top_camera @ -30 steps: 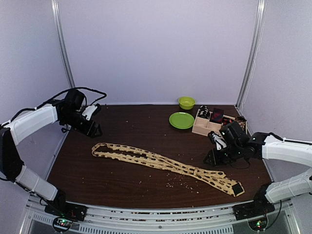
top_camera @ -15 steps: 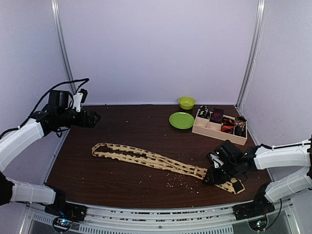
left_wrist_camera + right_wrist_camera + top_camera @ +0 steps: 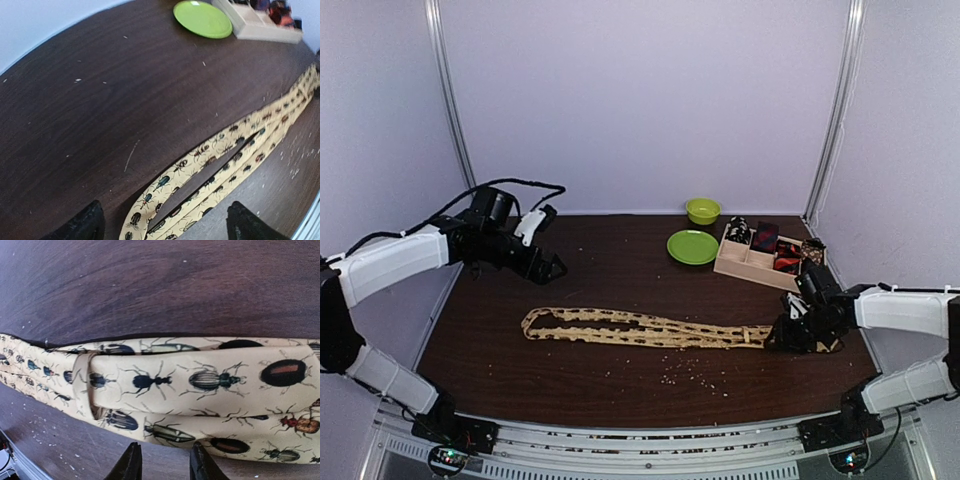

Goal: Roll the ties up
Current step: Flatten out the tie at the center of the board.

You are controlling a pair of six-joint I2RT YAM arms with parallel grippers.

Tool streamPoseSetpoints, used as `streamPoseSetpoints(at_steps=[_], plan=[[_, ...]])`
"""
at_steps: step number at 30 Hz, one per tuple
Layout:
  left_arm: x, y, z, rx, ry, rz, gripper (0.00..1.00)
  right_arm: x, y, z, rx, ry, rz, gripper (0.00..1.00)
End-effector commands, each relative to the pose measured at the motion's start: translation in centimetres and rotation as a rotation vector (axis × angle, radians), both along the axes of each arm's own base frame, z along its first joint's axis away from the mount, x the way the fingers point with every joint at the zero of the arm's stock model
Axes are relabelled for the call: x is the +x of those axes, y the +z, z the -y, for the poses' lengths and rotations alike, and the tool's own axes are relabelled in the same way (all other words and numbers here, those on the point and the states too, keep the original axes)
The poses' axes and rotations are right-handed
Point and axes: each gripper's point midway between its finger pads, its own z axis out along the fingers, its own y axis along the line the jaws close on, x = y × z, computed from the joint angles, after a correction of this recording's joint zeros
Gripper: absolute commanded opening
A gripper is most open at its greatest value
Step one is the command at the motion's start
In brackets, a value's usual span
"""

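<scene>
left claw (image 3: 162,225): wide, empty, over bench (image 3: 620,270) far left
right claw (image 3: 162,465): narrow gap, nothing between tips, tie (image 3: 640,330) just beyond
tie: right end hidden under right claw from above

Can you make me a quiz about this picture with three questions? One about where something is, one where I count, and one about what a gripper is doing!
1. Where is the green plate?
A. On the floor
B. Right beside the wooden tray
C. Hanging on the wall

2. How many green dishes are there?
A. One
B. Five
C. Two

3. What is the left gripper doing?
A. Open, holding nothing
B. Squeezing a ball
C. Shut on a spoon

Answers:
1. B, the plate sits on the table just left of the tray.
2. C, there is the plate and one bowl behind it.
3. A, its fingers stand wide apart in the air, and the tie lies on the table, not in its grip.
</scene>
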Motion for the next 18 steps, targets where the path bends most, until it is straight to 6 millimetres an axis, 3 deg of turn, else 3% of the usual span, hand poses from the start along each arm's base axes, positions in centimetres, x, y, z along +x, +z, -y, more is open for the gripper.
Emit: streamPoseSetpoints(at_steps=[1, 4, 11, 18], plan=[[-1.4, -5.1, 0.9, 0.215, -0.130, -0.112, 0.76, 1.2, 3.9, -2.3, 0.091, 0.101, 0.112, 0.36], [-1.9, -7.1, 2.0, 0.251, -0.205, -0.159, 0.60, 1.7, 5.4, -3.5, 0.117, 0.141, 0.148, 0.37], [-2.1, -10.5, 6.2, 0.345, -0.337, -0.180, 0.47, 1.8, 5.7, -5.1, 0.184, 0.154, 0.160, 0.37], [-2.5, -13.6, 9.1, 0.368, -0.438, -0.201, 0.45, 1.6, 5.7, -5.1, 0.195, 0.148, 0.172, 0.37]])
